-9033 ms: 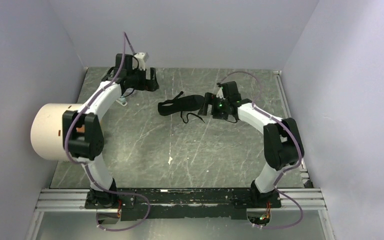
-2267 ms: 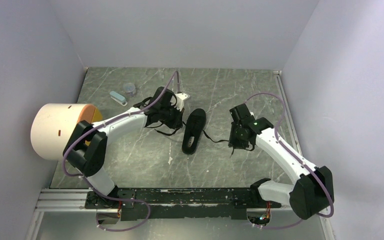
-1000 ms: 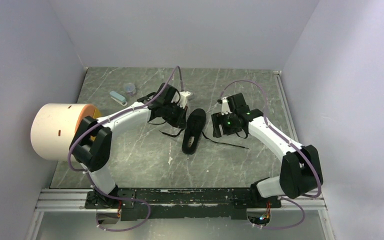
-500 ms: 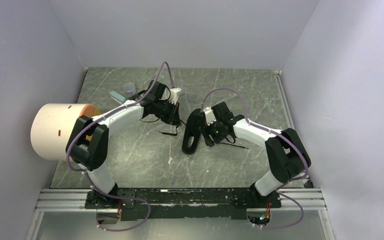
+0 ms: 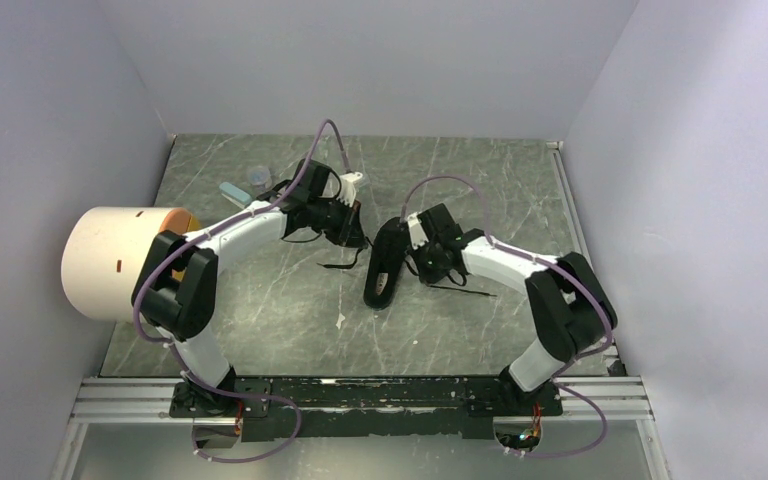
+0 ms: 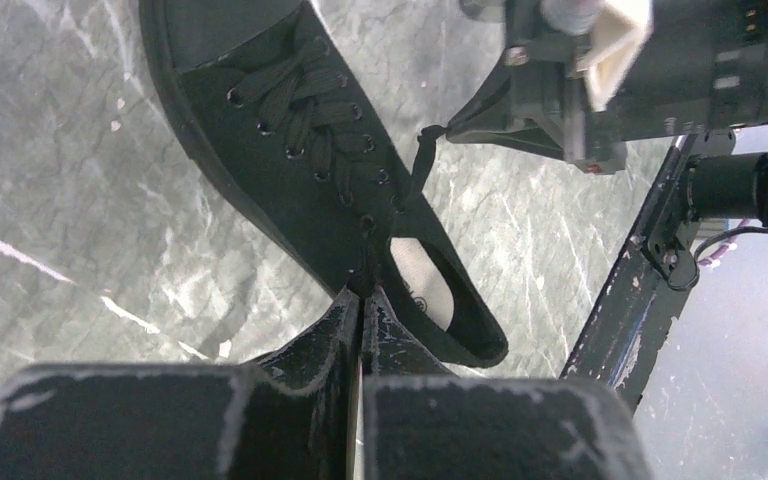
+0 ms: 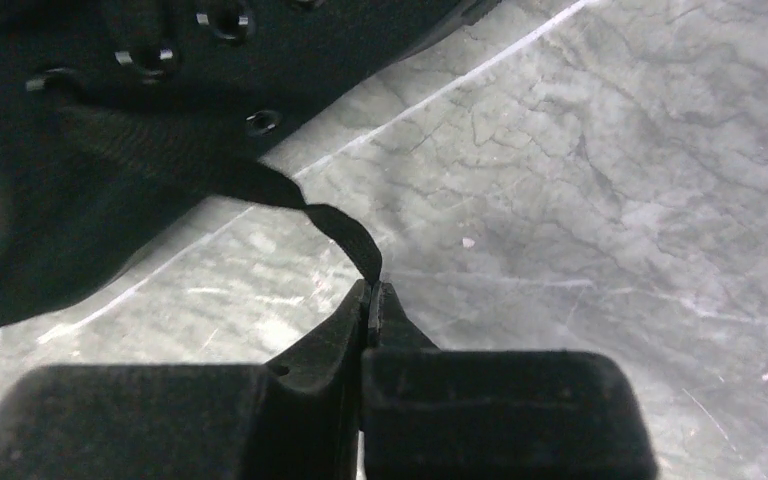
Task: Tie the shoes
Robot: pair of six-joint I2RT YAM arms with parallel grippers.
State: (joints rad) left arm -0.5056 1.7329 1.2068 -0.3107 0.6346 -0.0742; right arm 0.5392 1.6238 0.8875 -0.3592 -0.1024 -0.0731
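Near the middle of the table [image 5: 280,330], the black shoe [image 5: 380,280] lies lengthwise, its toe pointing to about 12 o'clock, away from the arm bases. The left gripper [image 6: 360,308] sits at the shoe's 10 o'clock. Its jaws are pressed together on what looks like the left-hand lace [image 5: 338,264], though black on black makes that hard to be sure of. The right gripper [image 7: 371,303] is at 3 o'clock, pinched tight partway along the right-hand lace [image 7: 260,185], which runs slack back to the eyelets. Nothing is crossed or knotted yet.

To do this well, I'd say both pinches want to hold firm while the arms draw apart evenly, toward 9 and 3 o'clock, so the light shoe doesn't slide or twist. The right grip is partway along the lace and might slip, so a slow pull suits it. Lifting both laces clear of the table before crossing them should stop them snagging.
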